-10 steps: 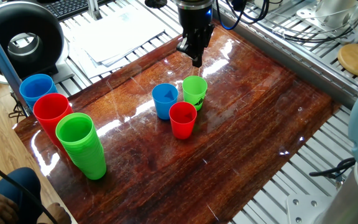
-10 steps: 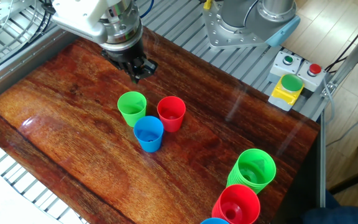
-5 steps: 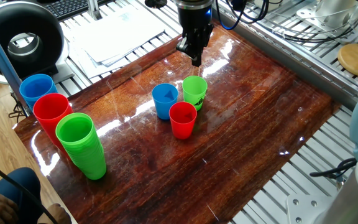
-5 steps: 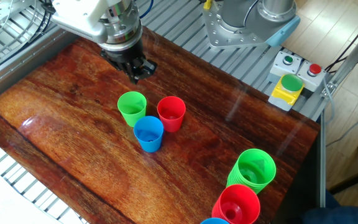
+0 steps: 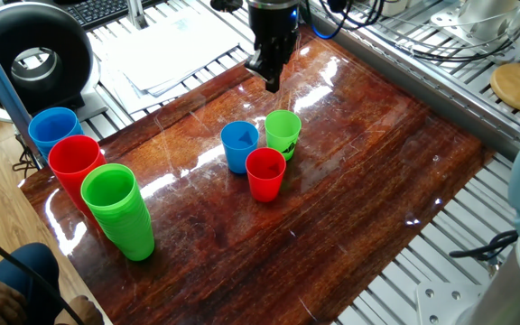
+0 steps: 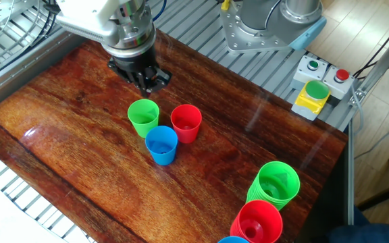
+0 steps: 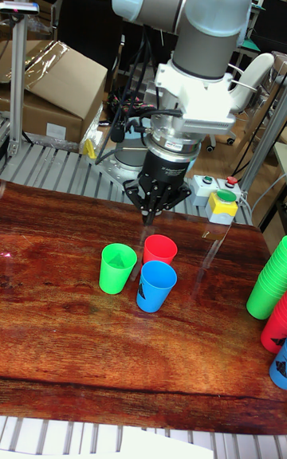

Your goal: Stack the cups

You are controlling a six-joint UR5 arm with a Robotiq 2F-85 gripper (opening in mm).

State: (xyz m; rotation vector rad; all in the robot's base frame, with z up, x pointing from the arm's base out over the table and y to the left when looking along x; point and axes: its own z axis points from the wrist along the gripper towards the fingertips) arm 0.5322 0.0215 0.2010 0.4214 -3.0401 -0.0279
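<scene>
Only the tall fixed view shows the whole arm reaching down from above, along with a cardboard box [image 7: 60, 96] behind the table [image 7: 48, 331]; one fixed view alone takes in the black round device [image 5: 32, 56] and the papers [image 5: 174, 50] at the far edge, and the other fixed view alone shows the button box [image 6: 319, 84] with its green and red buttons. The blue cup [image 5: 239, 146], the red cup [image 5: 265, 173] and the light green cup [image 5: 283, 133] stand upright in a tight cluster mid-table, each apparently empty, none nested in another. The taller green stack [image 5: 118, 212], red stack [image 5: 73, 167] and blue stack [image 5: 54, 131] stand together near one corner. The fingers [image 5: 273, 82] hang close together above the table, just beyond the light green cup, holding nothing; whether their tips actually meet I cannot tell. Against half a second ago, they have shifted slightly sideways, toward the side with the papers; the cups have not moved.
</scene>
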